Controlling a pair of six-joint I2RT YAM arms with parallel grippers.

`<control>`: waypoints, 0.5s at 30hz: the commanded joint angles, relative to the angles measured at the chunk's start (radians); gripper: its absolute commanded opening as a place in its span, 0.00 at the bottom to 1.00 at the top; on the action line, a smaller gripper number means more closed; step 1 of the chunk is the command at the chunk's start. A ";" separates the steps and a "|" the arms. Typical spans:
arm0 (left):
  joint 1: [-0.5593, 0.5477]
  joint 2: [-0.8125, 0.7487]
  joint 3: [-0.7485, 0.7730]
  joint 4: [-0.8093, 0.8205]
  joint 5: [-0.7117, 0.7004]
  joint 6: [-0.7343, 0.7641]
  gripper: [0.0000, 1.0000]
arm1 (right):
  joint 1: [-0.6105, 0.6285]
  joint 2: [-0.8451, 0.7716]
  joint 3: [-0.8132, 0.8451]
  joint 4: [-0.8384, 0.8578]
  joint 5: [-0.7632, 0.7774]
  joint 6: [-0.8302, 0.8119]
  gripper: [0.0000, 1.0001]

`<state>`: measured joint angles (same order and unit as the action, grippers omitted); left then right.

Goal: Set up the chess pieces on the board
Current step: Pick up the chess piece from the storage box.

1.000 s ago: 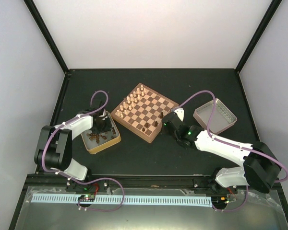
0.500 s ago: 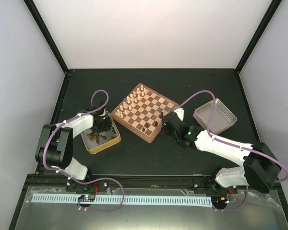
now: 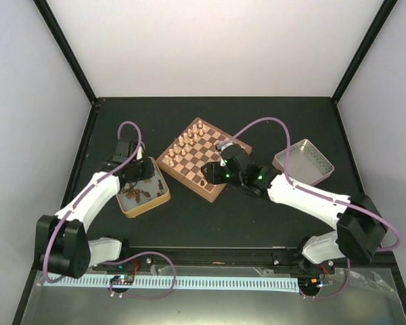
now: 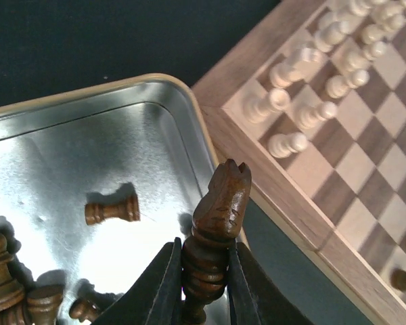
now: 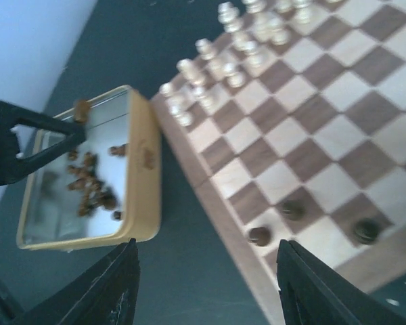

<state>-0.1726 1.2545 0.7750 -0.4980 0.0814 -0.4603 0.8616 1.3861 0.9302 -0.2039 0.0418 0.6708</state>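
Observation:
The board (image 3: 204,160) lies mid-table, also in the left wrist view (image 4: 257,169) and the right wrist view (image 5: 311,135). My left gripper (image 3: 131,177) (image 4: 204,284) is shut on a dark brown knight (image 4: 220,220), held above the right edge of the gold-rimmed tray (image 3: 151,202) (image 4: 88,128). Several dark chess pieces (image 3: 136,194) (image 5: 88,193) lie in that tray, one a toppled rook (image 4: 112,211). Three dark pieces (image 5: 259,235) stand near the board's near edge. My right gripper (image 3: 214,173) (image 5: 206,291) is open and empty above the board's near corner.
Cream pieces (image 3: 186,143) (image 4: 304,101) (image 5: 237,47) fill the board's left side in rows. A grey metal tray (image 3: 303,164) sits at the right. Black frame posts and pale walls ring the dark table.
My left gripper has risen from the tray with the knight in it. My right gripper has swung left, from beside the board's right edge to above its near corner.

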 commanded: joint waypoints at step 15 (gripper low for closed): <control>-0.182 -0.207 -0.019 0.359 0.573 0.099 0.11 | -0.142 0.041 0.217 -0.011 -0.544 -0.015 0.67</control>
<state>-0.2966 1.0508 0.7265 -0.2543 0.5434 -0.4198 0.7509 1.4464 1.1122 -0.1883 -0.3687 0.6678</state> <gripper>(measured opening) 0.168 0.662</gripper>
